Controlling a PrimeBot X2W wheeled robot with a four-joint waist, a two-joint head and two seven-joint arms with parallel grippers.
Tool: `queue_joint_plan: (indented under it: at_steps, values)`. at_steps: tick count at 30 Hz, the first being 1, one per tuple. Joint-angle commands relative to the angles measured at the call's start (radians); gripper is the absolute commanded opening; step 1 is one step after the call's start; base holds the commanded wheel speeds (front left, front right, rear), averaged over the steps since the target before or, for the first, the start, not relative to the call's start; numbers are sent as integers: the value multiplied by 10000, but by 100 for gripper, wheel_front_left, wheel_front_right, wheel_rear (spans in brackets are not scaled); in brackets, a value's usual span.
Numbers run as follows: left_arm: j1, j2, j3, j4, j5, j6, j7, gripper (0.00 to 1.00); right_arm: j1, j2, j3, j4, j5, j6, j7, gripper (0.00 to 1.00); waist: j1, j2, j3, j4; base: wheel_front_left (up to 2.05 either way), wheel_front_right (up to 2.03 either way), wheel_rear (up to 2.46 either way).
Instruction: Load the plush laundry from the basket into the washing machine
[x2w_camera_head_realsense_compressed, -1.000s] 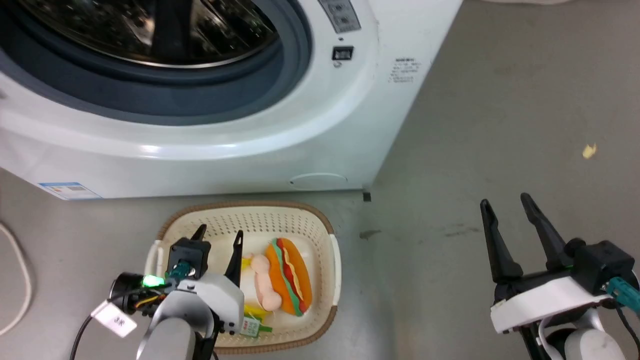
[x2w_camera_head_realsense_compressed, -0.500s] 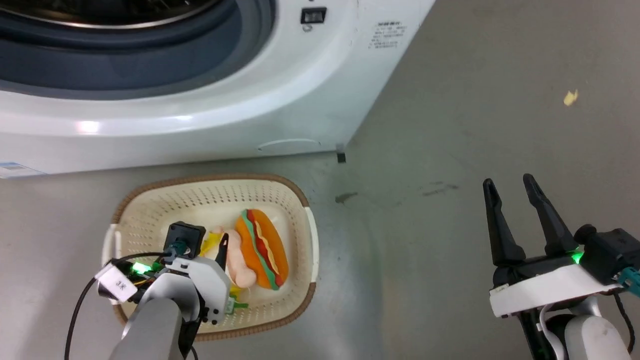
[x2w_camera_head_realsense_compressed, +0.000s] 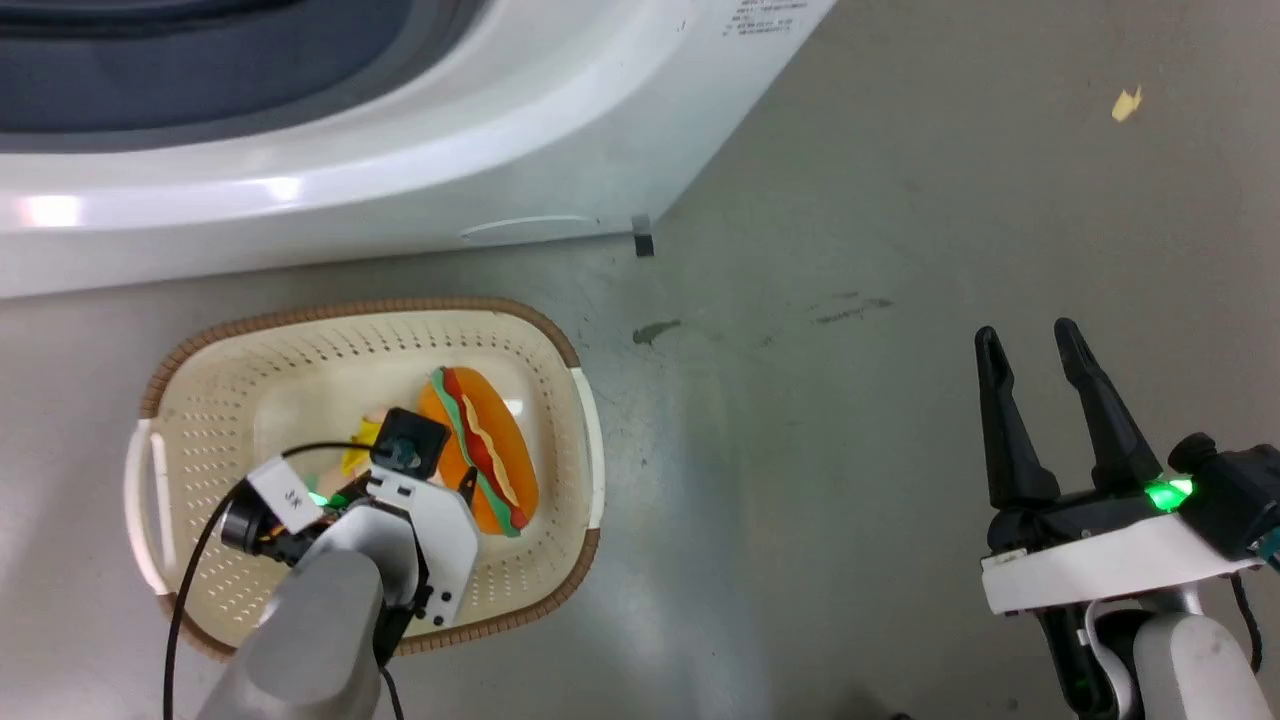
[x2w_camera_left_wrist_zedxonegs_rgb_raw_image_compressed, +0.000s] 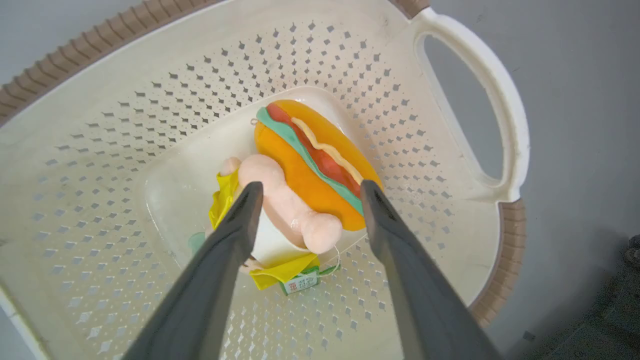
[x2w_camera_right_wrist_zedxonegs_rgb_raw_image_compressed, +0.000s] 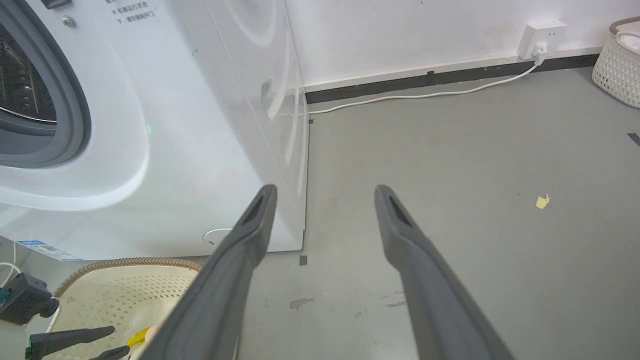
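Lower the left gripper (x2w_camera_left_wrist_zedxonegs_rgb_raw_image_compressed: 310, 186), wide open and empty, straight onto the pink plush piece (x2w_camera_left_wrist_zedxonegs_rgb_raw_image_compressed: 287, 205) lying against the hot-dog plush (x2w_camera_left_wrist_zedxonegs_rgb_raw_image_compressed: 320, 140) on the bottom of the basket (x2w_camera_left_wrist_zedxonegs_rgb_raw_image_compressed: 150, 100), before the washing machine (x2w_camera_head_realsense_compressed: 400, 180). Better to close slowly around the soft middle, clear of the perforated wall. Leave the right gripper (x2w_camera_head_realsense_compressed: 1030, 340), open and empty too, aside.

Bright, even room light falls from above. Glare patches sit on the washing machine (x2w_camera_head_realsense_compressed: 285, 188) front, and the grey floor (x2w_camera_head_realsense_compressed: 850, 400) shows a dull sheen. Shadows are soft. Wrist views bow at the edges, and the near fingers (x2w_camera_left_wrist_zedxonegs_rgb_raw_image_compressed: 210, 290) look slightly blurred.
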Motion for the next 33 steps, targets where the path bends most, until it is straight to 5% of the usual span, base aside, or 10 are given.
queue_joint_plan:
  at_steps: [1,30,31,32,33]
  values:
    - [-286,108,-119,221,-92,-70,80,100,-172,-10,21,-68,123,-6,-93,100,-1,0,172,-92,0,0,0]
    - [-3231,1156,-1876,3370,-561,214,1301,100,-740,-14,205,-433,1371,-8,-696,100,-1,0,2781,-988,0,0,0]
    - [-3317,1175,-1929,3478,-586,223,1340,92,-757,-14,215,-428,1412,-8,-717,100,-1,0,2858,-1024,0,0,0]
    - [-3398,1181,-1977,3587,-621,215,1390,29,-778,-14,232,-419,1446,-8,-738,100,-1,0,2930,-1058,0,0,0]
    - [-3470,1183,-2016,3693,-673,175,1413,0,-802,-14,253,-409,1481,-8,-759,100,-1,0,2998,-1096,0,0,0]
